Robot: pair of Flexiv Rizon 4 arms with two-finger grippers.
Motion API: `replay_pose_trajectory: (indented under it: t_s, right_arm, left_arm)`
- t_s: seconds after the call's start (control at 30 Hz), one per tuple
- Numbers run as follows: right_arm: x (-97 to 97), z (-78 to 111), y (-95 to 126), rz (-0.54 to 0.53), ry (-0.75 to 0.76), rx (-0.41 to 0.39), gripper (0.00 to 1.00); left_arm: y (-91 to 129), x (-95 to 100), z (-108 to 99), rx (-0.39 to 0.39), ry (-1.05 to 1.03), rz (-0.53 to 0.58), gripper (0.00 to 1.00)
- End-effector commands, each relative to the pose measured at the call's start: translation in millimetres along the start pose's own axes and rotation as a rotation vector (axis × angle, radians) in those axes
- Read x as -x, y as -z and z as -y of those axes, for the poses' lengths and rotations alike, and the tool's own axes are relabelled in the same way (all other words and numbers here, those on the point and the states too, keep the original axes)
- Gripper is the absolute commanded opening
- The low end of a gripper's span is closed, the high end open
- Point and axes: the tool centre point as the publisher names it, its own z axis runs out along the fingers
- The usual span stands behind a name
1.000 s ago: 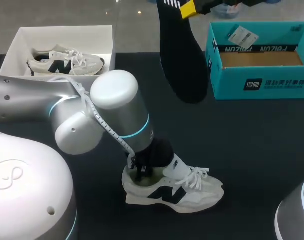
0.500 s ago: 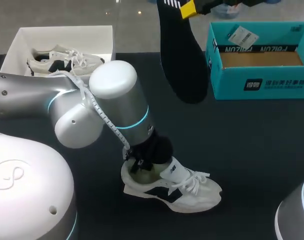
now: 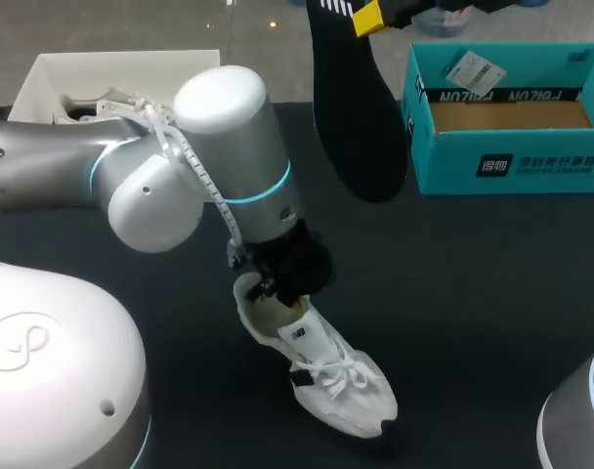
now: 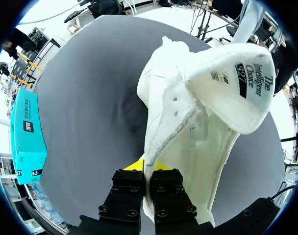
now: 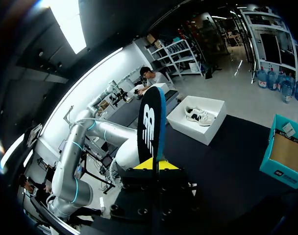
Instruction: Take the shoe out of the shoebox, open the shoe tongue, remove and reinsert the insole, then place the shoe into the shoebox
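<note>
Left gripper (image 3: 280,283) is pinched on the side of the collar of the white shoe (image 3: 328,376), lower middle of the frame, toe pointing lower right. Right gripper (image 3: 368,17) clamps the black insole (image 3: 356,117) at top centre, where it hangs down beside the open teal shoebox (image 3: 502,161), upper right.

The shoe (image 3: 321,366) is being lifted near the front of the table (image 3: 492,293), its collar gripped by the left tool (image 4: 148,165). Behind it the insole (image 3: 356,117) hangs from the right tool (image 3: 368,17). The shoebox (image 3: 512,161) sits back right, an open box (image 3: 43,73) holding a second shoe (image 5: 198,115) back left.
</note>
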Motion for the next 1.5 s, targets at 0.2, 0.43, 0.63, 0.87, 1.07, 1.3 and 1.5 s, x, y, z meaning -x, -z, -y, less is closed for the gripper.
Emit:
replay_pose_trajectory:
  t_s: [0.2,0.43,0.63,0.87,1.07,1.3,1.5]
  right_arm:
    - [-0.1,-1.8,-2,0.001,-0.001,-0.003,0.00]
    - [-0.1,-1.8,-2,0.001,-0.001,-0.003,0.00]
    - [-0.1,-1.8,-2,0.001,-0.001,-0.003,0.00]
    - [1.5,0.5,20,0.052,0.000,0.024,0.00]
    - [3.1,4.8,33,0.074,-0.004,0.035,0.00]
    - [3.6,6.5,38,0.086,-0.013,0.042,0.00]
    - [3.6,6.5,38,0.086,-0.013,0.042,0.00]
  left_arm:
    - [11,-1.9,-3,-0.059,-0.141,-0.017,0.00]
    - [23,-1.2,2,-0.059,-0.256,-0.011,0.00]
    - [22,-2.6,8,-0.049,-0.311,-0.017,0.00]
    - [21,-1.1,17,-0.050,-0.338,0.005,0.00]
    - [22,-1.1,27,-0.089,-0.419,0.031,0.00]
    - [15,6.7,39,-0.086,-0.521,0.026,0.00]
    - [13,13.9,47,-0.079,-0.617,0.000,0.00]
